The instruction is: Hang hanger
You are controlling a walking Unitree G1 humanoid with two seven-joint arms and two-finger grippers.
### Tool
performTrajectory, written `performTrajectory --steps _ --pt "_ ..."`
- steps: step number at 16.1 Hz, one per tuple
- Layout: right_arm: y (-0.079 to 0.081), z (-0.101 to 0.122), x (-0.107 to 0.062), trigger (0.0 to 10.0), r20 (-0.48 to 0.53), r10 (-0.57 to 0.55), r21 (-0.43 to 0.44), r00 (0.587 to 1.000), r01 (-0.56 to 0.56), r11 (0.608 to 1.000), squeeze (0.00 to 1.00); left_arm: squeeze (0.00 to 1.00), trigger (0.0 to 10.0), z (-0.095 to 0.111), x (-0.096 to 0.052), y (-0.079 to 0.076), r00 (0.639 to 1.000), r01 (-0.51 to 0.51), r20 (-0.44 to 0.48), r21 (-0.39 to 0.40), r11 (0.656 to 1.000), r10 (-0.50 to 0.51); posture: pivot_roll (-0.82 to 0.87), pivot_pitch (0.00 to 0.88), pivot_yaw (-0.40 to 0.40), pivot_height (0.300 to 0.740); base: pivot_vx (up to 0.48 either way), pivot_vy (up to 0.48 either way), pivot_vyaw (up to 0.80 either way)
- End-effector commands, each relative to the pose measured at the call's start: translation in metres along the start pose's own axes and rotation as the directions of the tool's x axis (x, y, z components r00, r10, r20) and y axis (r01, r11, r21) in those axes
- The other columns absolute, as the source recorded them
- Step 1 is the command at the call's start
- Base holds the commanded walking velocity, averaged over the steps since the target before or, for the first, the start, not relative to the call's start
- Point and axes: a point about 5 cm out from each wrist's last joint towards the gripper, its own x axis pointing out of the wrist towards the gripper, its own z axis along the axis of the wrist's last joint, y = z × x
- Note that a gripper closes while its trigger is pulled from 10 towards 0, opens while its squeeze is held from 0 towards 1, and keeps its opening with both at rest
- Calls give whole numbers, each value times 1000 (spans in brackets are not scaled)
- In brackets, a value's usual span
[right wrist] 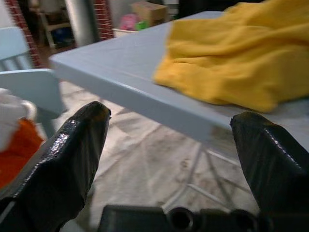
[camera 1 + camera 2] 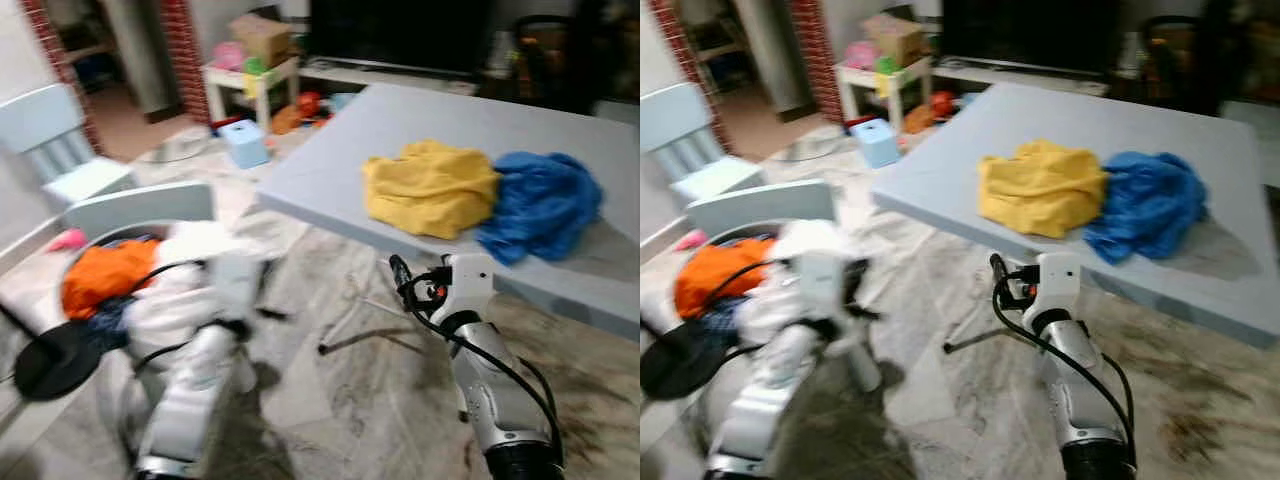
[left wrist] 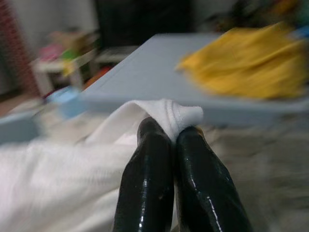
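Observation:
My left gripper (image 3: 171, 129) is shut on a fold of white cloth (image 3: 72, 164), pinched between its two black fingers. In the left eye view this arm is blurred, low on the left, with the white cloth (image 2: 185, 290) bunched around the left gripper (image 2: 238, 285) over a laundry basket. My right gripper (image 2: 400, 275) is open and holds nothing, just below the front edge of the light blue table (image 2: 330, 170). Its fingers (image 1: 77, 145) stand wide apart in the right wrist view. A yellow cloth (image 2: 430, 188) and a blue cloth (image 2: 540, 205) lie crumpled on the table.
A basket with orange clothing (image 2: 105, 275) stands at the left, beside a black round base (image 2: 50, 360). Behind it is a pale blue chair (image 2: 60, 140). A small white table with toys (image 2: 250, 75) and a blue box (image 2: 245, 142) stand at the back.

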Motion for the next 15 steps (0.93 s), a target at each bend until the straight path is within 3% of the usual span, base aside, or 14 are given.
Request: performTrajectory --steps 1,4,6,8,10,13,15 --pt "4 4 4 10000 15 15 -4 1000 -15 1000 0 0 10000 22 6 -19 991 119 67 3 993 -119 -39 0 7 740 0 0 0" --pt "3 6 5 10000 20 10 -6 1000 -10 1000 0 0 10000 49 5 -46 943 298 154 6 955 -295 -39 0 6 740 0 0 0" --pt "3 5 5 10000 17 9 -6 1000 -9 1000 0 0 10000 54 6 -43 948 280 170 -31 960 -271 -39 0 6 740 0 0 0" --pt "4 4 5 10000 16 9 -4 1000 -9 1000 0 0 10000 38 5 -27 978 186 104 -35 982 -181 -38 0 8 740 0 0 0" --pt "3 3 4 10000 14 4 -6 1000 -4 1000 0 0 10000 9 -4 -3 997 72 6 -4 997 -72 -38 0 12 740 0 0 0" --pt "-4 3 2 10000 10 -32 -26 999 33 999 0 0 10000 -21 -23 26 990 -83 -114 -13 996 82 -38 0 11 740 0 0 0" --pt "-7 2 2 10000 1 -48 -21 999 48 999 0 0 10000 -25 -27 28 988 -77 -136 -41 996 71 -34 0 7 740 0 0 0"
